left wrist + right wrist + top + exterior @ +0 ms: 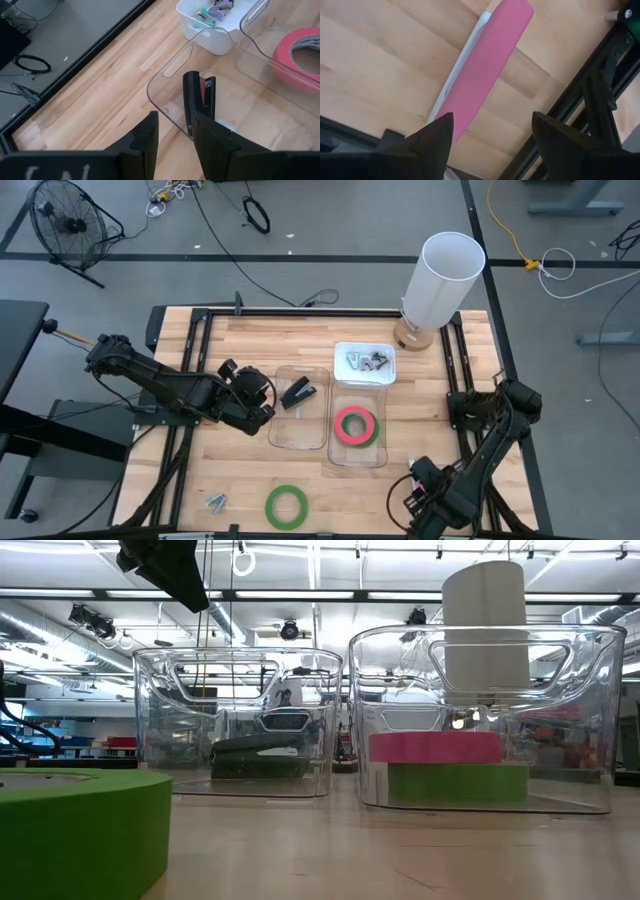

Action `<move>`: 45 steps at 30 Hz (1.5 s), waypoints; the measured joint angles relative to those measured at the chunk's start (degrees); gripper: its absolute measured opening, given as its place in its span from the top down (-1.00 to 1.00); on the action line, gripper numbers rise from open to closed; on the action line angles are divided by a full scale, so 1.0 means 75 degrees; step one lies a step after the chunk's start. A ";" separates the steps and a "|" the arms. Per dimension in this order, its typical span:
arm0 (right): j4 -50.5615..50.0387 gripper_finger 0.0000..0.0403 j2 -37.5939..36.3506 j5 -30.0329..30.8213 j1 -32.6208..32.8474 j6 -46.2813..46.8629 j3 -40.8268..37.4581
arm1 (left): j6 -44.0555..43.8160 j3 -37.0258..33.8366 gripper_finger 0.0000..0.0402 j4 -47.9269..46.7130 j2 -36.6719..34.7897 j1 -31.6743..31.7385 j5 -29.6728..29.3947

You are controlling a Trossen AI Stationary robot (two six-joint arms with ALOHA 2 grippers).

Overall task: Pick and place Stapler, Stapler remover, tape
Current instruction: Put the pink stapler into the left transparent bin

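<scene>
A black stapler [298,393] [199,97] lies on the floor of the left clear bin [300,430]. My left gripper [258,408] [175,132] hovers at that bin's left wall, open by a narrow gap with nothing in it. In the right clear bin [358,455], a red-pink tape roll [356,425] [435,747] lies flat on a green one [455,783]. Another green tape roll [286,506] [80,830] lies flat near the front edge, beside a small stapler remover [216,502]. My right gripper [415,490] [492,135] points down, open, over a long pink object [485,65] on the table.
A white bin [365,376] holding several stapler removers stands behind the right clear bin. A tall white cylinder [440,280] stands at the far right. A black frame rail [590,100] runs along the table's right side, close to my right gripper.
</scene>
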 joint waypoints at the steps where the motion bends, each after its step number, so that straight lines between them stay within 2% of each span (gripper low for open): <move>1: 0.0002 -0.34 0.0050 0.0001 0.0024 0.0055 0.0000 | 0.0000 0.0000 0.39 -0.0003 0.0000 0.0000 0.0000; 10: 0.0284 -0.34 0.0187 0.0335 0.0072 0.0327 -0.0066 | -0.0001 0.0000 0.39 0.0003 0.0000 0.0000 -0.0003; 15: 0.1418 -0.34 0.0191 0.0208 0.0090 0.0340 -0.0791 | -0.0003 0.0000 0.39 0.0003 0.0000 0.0000 -0.0002; 21: 0.2678 -0.34 0.0198 -0.0567 0.0089 0.0280 -0.1842 | -0.0003 0.0000 0.39 0.0006 0.0000 0.0000 -0.0003; 32: 0.5358 -0.34 0.0183 -0.0073 0.0081 0.0234 -0.3041 | -0.0003 0.0000 0.39 0.0085 0.0000 -0.0003 -0.0057; 37: 0.5511 -0.33 0.0134 -0.0128 0.0071 0.0290 -0.3278 | 0.0000 0.0000 0.39 0.0096 0.0000 -0.0003 -0.0061; 40: 0.5475 -0.20 0.0143 -0.0225 0.0063 0.0305 -0.3301 | 0.0003 0.0003 0.39 0.0117 0.0000 -0.0003 -0.0061; 45: 0.5484 0.30 0.0145 -0.0251 0.0063 0.0271 -0.3314 | 0.0009 0.0003 0.39 0.0143 0.0000 -0.0003 -0.0064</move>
